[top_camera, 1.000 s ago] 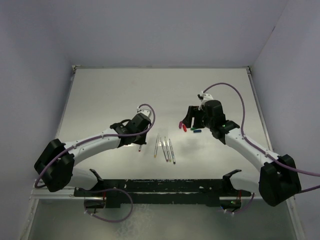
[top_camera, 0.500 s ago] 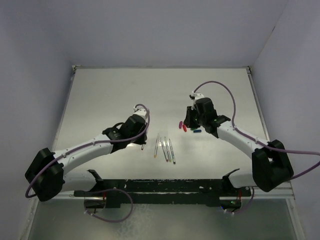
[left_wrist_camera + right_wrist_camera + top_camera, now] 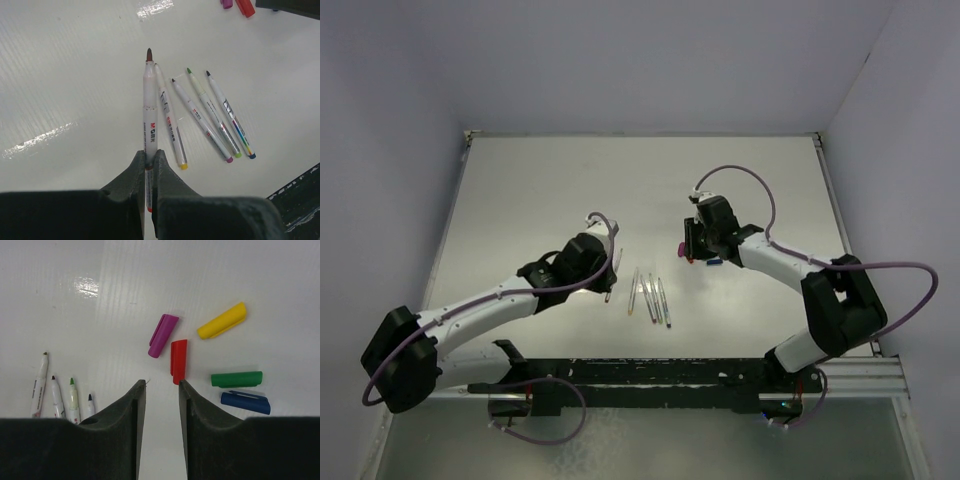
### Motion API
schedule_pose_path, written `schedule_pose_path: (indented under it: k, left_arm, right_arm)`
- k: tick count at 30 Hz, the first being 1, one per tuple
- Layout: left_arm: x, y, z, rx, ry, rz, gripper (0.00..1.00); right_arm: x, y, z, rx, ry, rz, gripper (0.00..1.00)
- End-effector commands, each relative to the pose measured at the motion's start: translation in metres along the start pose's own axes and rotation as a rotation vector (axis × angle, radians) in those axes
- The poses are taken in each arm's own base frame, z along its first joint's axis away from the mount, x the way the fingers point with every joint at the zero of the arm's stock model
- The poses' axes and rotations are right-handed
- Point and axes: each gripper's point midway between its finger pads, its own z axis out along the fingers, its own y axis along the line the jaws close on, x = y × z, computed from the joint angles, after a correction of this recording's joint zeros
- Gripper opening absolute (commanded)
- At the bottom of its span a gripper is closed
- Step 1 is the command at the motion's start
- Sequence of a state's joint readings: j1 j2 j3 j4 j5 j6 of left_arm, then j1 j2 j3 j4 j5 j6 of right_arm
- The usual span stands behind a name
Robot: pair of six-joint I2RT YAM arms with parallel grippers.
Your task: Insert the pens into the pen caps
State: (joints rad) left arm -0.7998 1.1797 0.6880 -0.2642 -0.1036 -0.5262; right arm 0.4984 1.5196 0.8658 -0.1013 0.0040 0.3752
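open and empty, right pincer (image 3: 161,383) nearest the small red bullet-shaped plastic cap (image 3: 178,361), just ahead and slightly off to one side, long axis pointing back along the pincer's reach.

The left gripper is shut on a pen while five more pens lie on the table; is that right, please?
Not quite: the left gripper is shut on a pen, but four more pens, not five, lie on the table. The left wrist view shows it.
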Motion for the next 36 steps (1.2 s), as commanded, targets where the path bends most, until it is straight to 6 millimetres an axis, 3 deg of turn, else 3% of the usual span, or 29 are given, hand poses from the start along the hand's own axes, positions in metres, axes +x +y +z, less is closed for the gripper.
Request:
schedule_pose_path:
  k: [1,36]
  left_arm:
    - [-0.019,-0.015,-0.009,0.085,-0.095,0.013,0.00]
    - [-0.009,-0.019,0.002,0.109,-0.050,0.060,0.00]
  right_arm:
    - [-0.015,0.002,0.000,0.019,-0.029,0.015,0.36]
    - [-0.007,-0.011,0.027,0.099,0.025,-0.002,0.36]
